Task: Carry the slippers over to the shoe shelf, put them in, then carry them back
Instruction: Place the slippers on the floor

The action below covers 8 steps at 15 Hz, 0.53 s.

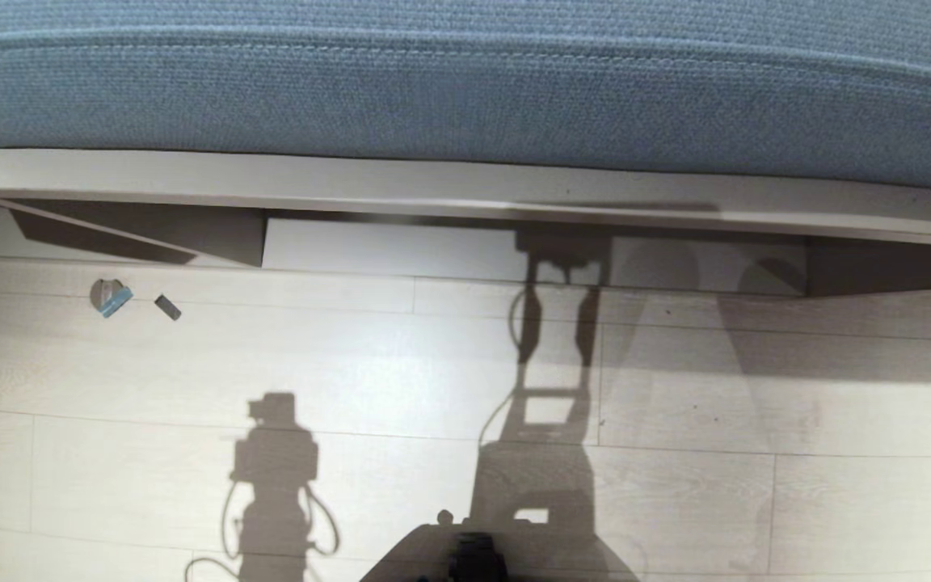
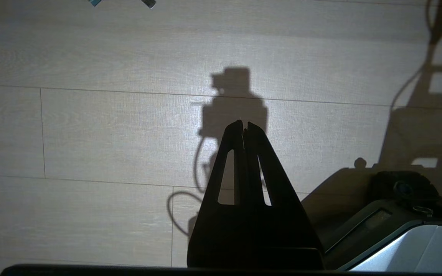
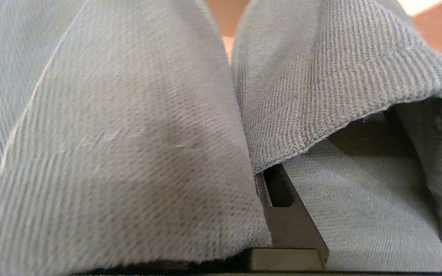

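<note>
Slippers: we found grey ribbed fabric, two folds pressed together, no legible marking | Right gripper: clamped on the slippers, one finger showing | Left gripper: closed, empty, above pale plank floor | Shelf: under blue cushion.

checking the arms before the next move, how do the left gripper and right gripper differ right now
The left gripper hangs free over bare pale floor; the right gripper is buried in the slippers' grey fabric. The left gripper holds nothing; the right gripper is clamped on the slippers. Both are shut, and both are dark.
</note>
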Motion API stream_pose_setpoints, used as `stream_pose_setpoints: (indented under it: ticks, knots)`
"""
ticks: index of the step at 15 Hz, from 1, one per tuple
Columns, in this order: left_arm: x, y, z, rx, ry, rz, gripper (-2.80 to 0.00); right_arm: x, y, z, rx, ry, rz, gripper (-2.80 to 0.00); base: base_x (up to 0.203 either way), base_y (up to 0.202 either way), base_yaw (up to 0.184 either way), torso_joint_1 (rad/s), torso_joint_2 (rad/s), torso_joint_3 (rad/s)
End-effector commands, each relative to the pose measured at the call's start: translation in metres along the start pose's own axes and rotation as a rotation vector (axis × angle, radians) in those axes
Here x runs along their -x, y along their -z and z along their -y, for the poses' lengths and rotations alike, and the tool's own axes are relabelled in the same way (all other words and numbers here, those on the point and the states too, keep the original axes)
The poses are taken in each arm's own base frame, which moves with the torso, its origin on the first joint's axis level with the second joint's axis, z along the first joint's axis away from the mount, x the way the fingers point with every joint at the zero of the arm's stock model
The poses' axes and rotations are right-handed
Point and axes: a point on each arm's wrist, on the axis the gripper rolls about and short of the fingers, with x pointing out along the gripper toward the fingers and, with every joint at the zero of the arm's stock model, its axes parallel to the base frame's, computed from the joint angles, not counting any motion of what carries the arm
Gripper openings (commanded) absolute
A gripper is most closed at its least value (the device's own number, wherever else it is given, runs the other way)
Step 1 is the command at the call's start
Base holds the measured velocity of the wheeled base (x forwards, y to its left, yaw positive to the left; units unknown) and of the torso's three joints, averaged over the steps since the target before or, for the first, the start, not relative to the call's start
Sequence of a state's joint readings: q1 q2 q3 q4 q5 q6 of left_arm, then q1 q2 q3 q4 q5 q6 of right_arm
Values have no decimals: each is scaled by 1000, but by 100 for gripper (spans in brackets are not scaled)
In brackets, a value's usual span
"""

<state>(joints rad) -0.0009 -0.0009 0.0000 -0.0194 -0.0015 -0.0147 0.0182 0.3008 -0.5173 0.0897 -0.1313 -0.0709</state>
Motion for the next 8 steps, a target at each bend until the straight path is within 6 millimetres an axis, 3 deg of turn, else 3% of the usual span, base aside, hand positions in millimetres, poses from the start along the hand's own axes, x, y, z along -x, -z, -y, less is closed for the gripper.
stream_pose_setpoints:
  ticks: [1, 4, 8]
  knots:
    - [0, 2, 0, 1, 0, -6, -280, 9, 4, -1, 3, 59, 25, -280, 0, 0, 0, 2, 1, 105]
    - [0, 2, 0, 1, 0, -7, -280, 7, 12, -1, -33, 104, 1, -280, 0, 0, 0, -1, 2, 184]
    - [0, 2, 0, 1, -1, -6, -280, 5, 6, -2, 8, 108, 3, -280, 0, 0, 0, 0, 2, 200]
